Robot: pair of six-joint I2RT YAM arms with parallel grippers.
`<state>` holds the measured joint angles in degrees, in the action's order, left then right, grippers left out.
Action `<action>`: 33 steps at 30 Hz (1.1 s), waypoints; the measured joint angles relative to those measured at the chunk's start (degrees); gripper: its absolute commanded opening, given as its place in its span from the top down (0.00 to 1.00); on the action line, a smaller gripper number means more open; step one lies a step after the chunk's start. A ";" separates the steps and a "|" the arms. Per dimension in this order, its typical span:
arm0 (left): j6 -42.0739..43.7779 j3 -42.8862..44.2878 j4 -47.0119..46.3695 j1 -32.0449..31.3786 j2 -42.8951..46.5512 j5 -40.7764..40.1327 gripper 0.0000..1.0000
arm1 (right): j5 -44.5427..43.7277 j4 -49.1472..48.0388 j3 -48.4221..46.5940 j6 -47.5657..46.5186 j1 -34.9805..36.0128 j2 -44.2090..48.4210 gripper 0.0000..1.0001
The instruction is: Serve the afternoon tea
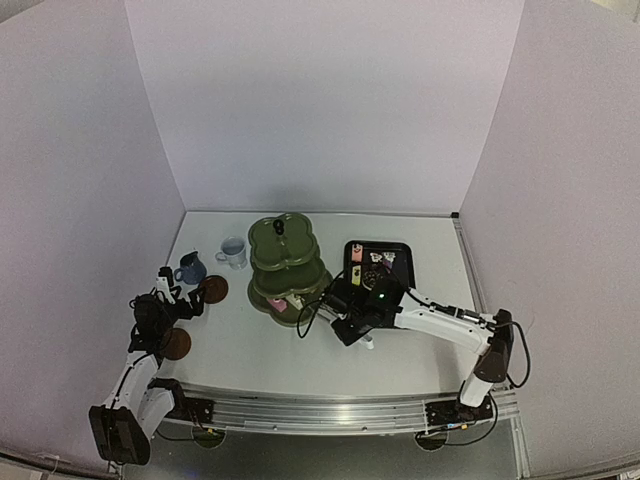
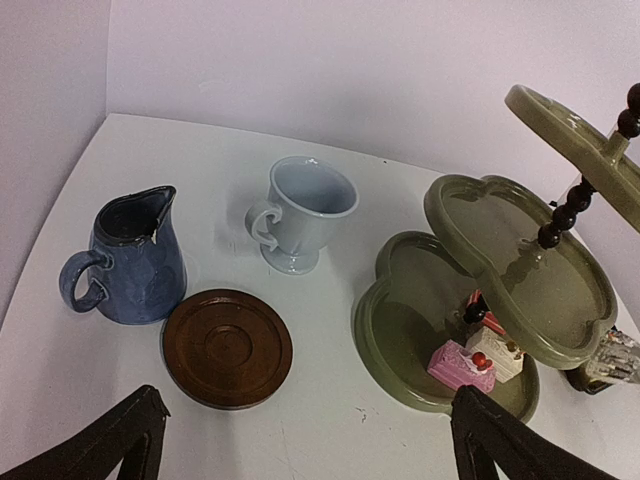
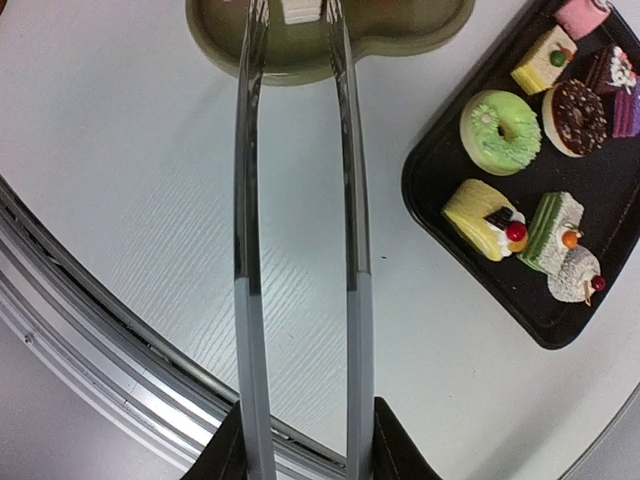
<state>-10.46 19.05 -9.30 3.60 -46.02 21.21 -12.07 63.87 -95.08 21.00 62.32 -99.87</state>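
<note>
The right gripper (image 3: 305, 440) clamps the tongs (image 3: 248, 200), tips flanking a white cake (image 3: 300, 10) at the central stand's (image 3: 430, 25) lowest tier, and the left gripper (image 2: 305, 440) hangs wide and empty; releasing near the rim could tip the cake onto the table (image 3: 130, 200).

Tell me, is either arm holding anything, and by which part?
The right gripper clamps the metal tongs across both blades at their near end. The left gripper is open and holds nothing.

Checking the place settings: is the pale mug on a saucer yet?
No, the pale mug stands on the bare table, apart from the empty brown saucer in front of it.
</note>
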 measured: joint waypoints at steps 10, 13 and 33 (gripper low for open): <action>0.00 0.00 -0.11 0.00 0.00 0.00 0.00 | -3.08 4.99 5.09 8.31 -6.59 7.00 0.68; 0.00 0.00 -0.22 0.00 0.00 0.00 0.00 | -3.83 7.29 7.42 11.12 -8.38 8.37 0.67; 0.00 0.00 -0.22 0.00 -0.02 0.00 0.00 | -2.71 9.46 17.76 17.17 -12.82 12.40 0.64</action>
<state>-10.46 19.05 -9.52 3.60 -46.04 21.21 -14.77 73.34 -77.32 38.16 49.50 -87.47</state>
